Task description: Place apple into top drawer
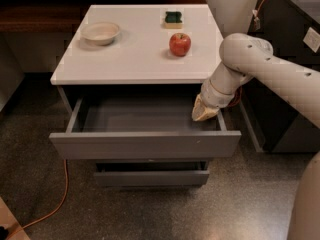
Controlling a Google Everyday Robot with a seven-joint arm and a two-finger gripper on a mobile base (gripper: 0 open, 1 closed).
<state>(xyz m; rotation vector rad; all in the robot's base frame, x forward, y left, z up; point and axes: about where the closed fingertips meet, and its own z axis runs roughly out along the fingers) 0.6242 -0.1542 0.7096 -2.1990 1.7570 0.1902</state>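
Note:
A small red apple point(180, 44) rests on the white cabinet top point(125, 59), right of centre. Below it the top drawer point(145, 144) stands pulled out, its grey box interior showing nothing inside. My gripper point(204, 113) hangs at the drawer's right side, just under the cabinet top's front edge, pointing down to the left. The apple lies well above and behind the gripper, apart from it.
A beige bowl point(100, 32) sits at the top's left and a green-and-yellow sponge point(173, 19) at the back. A narrower grey drawer lies below. An orange cable point(55, 204) runs over the floor at left. Dark furniture point(290, 59) stands right.

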